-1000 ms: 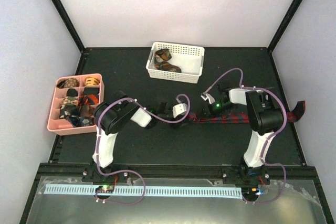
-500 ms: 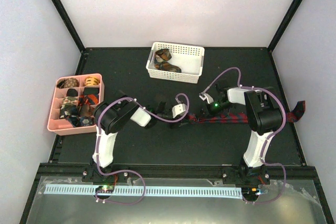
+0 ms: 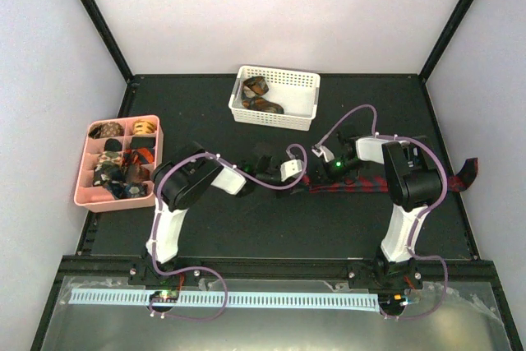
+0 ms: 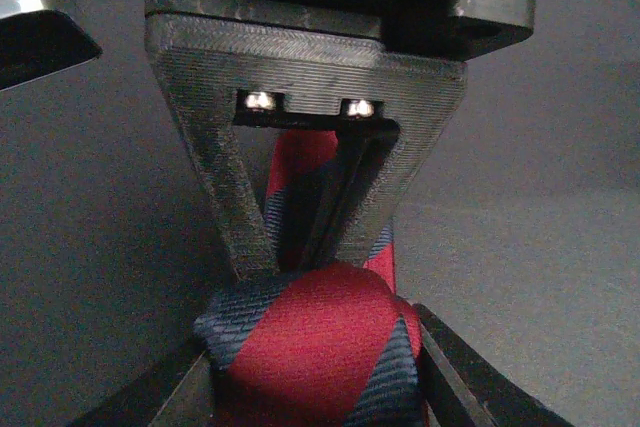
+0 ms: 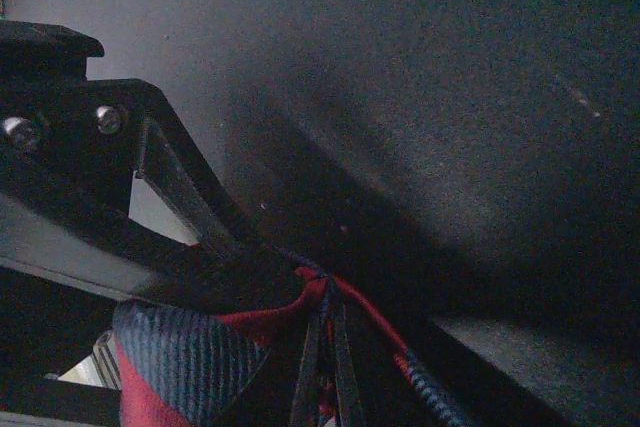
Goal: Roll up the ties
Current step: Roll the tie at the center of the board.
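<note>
A dark red-and-black striped tie (image 3: 355, 186) lies as a strip across the black table, and its far end (image 3: 468, 172) hangs past the right edge. My left gripper (image 3: 301, 173) is shut on the rolled end of this tie (image 4: 310, 342), which sits as a coil between the fingers (image 4: 455, 372). My right gripper (image 3: 320, 166) is right beside it, shut on the flat strip (image 5: 190, 357) with its jaws nearly touching. In the left wrist view the right gripper (image 4: 325, 212) faces the coil at close range.
A white basket (image 3: 279, 76) at the back centre holds loose patterned ties. A pink divided tray (image 3: 123, 120) at the left holds several rolled ties. Purple cables loop over both arms. Black frame posts stand at the table's corners.
My left gripper has moved right along the tie towards the right gripper, and the tie's left end has shifted right with it. The right gripper has barely moved.
</note>
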